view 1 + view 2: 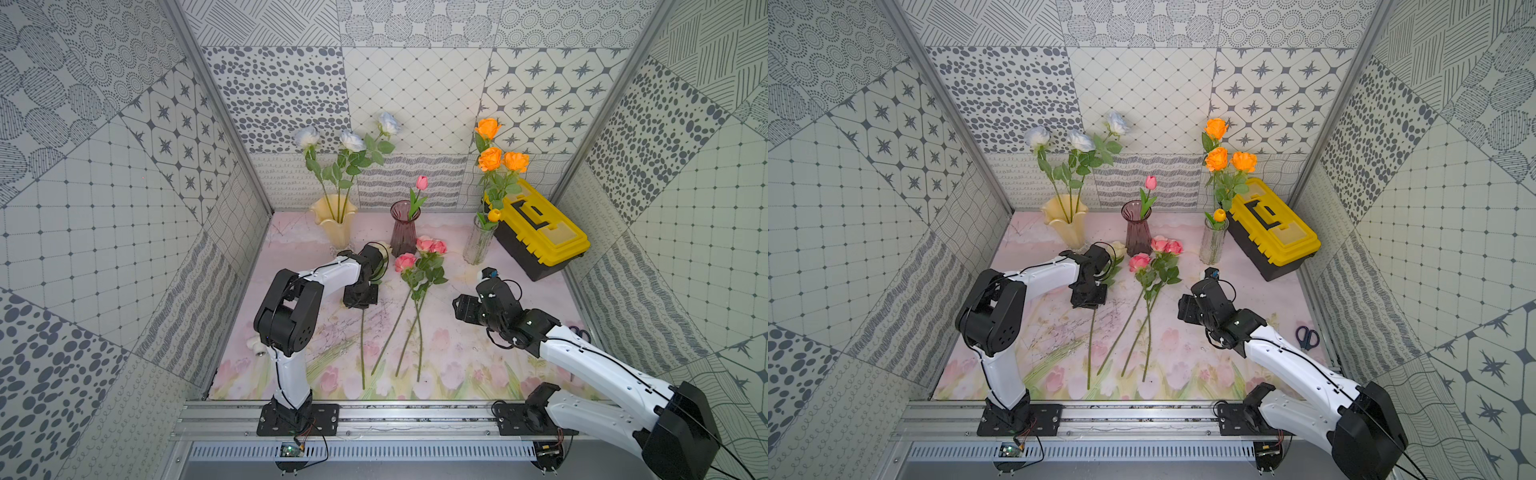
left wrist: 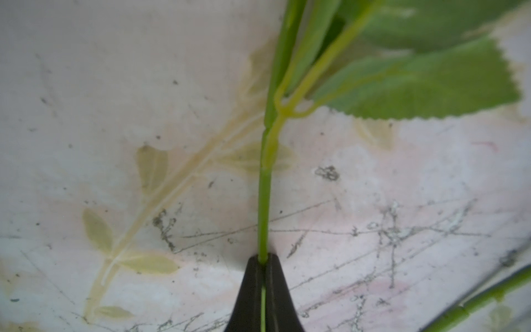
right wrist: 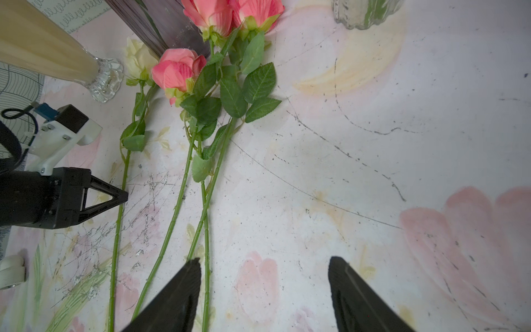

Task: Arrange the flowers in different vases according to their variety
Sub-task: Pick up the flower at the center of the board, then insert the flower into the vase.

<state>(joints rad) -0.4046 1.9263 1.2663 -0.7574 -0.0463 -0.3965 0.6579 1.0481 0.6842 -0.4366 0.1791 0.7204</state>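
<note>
Cream rose stem (image 2: 263,207) sat pinched in the left gripper (image 2: 264,258), with the right gripper (image 3: 264,258) spread. The next move probably called for lifting it toward the cream-yellow vase (image 1: 340,235).

A cream-headed artificial rose (image 3: 138,59) lies flat, its green stem (image 2: 263,201) pinched between the closed jaws of the left gripper (image 2: 263,258), with its leaves just past the tips. Three pink roses (image 3: 178,69) lie just beside it, their stems crossing and running past one jaw of the wide-spread right gripper (image 3: 264,261). Beyond the left jaws stand a cream-yellow ruffled vase (image 1: 334,220) holding three white-blue roses (image 1: 351,141) and a dark purple ribbed glass vase (image 1: 404,228) holding one pink bud (image 1: 422,182). Beyond the right jaws, a clear glass cylinder (image 1: 478,243) holds orange roses (image 1: 490,158).
</note>
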